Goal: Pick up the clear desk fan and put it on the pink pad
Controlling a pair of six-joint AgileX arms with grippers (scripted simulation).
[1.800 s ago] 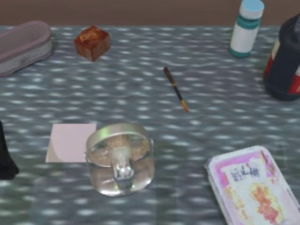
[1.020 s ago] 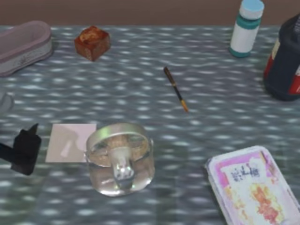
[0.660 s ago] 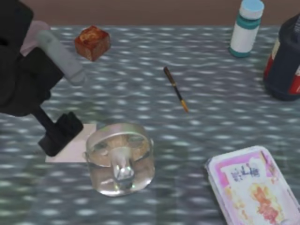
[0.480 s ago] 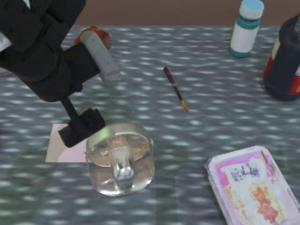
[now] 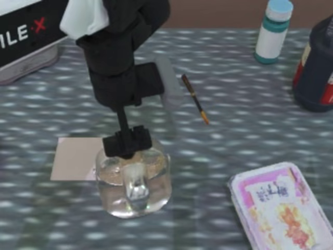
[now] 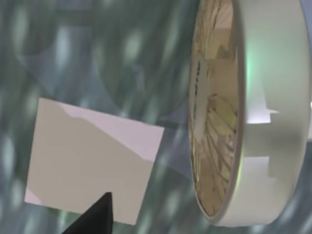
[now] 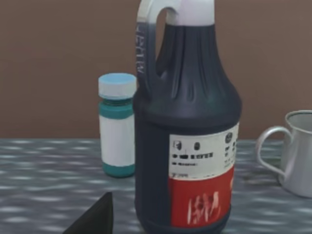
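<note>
The clear desk fan point(image 5: 133, 179) stands upright at the table's front, left of centre, a glassy ring with a whitish hub. Directly to its left lies the pink pad point(image 5: 74, 158), flat and bare. My left gripper point(image 5: 127, 144) hangs over the far top of the fan's ring, open and holding nothing. In the left wrist view the fan point(image 6: 265, 112) fills one side, the pad point(image 6: 92, 161) lies beside it, and one dark fingertip point(image 6: 99, 217) shows over the pad's edge. My right arm is out of the top view; its fingertip point(image 7: 100, 217) shows with nothing held.
A thin brush point(image 5: 195, 99) lies at the centre back. A white and teal bottle point(image 5: 272, 31) and a dark jug point(image 5: 315, 65) stand at the back right, a metal mug point(image 7: 295, 151) beside the jug. A pink-bordered box point(image 5: 281, 205) sits at the front right.
My left arm has swung in from the left edge, across the pad, to above the fan. It now covers the red-brown block and most of the mauve case. Fan and pad have not moved.
</note>
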